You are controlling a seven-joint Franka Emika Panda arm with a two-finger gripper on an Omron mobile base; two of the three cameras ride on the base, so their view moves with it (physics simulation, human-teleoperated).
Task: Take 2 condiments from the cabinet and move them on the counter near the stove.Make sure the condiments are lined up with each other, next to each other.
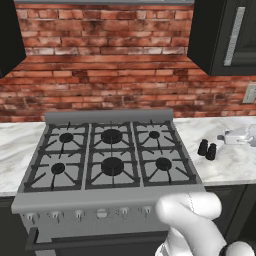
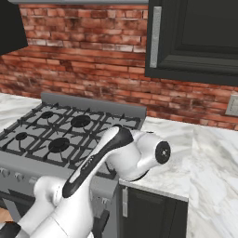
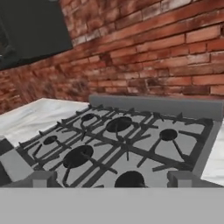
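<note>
Two small black condiments (image 1: 202,146) (image 1: 211,151) stand side by side, almost touching, on the white marble counter (image 1: 235,167) just right of the stove (image 1: 110,150). My gripper (image 1: 226,137) hovers to the left of and in front of them, apart from both. In the hand view my gripper (image 3: 113,177) is open: its fingertips (image 3: 43,178) stand wide apart with nothing between them, facing across the stove (image 3: 122,140) toward the brick wall. The near-black cabinet (image 1: 225,35) (image 2: 195,37) hangs above the right counter (image 2: 176,172). My arm's elbow hides the counter strip next to the stove (image 2: 65,135) in the right base view.
A brick wall (image 1: 110,75) runs behind everything, with an outlet (image 1: 250,94) (image 2: 231,106) over the right counter. Another dark upper unit (image 1: 9,35) hangs at the left. More marble worktop (image 1: 20,150) lies left of the stove. Front knobs (image 1: 102,213) line the range.
</note>
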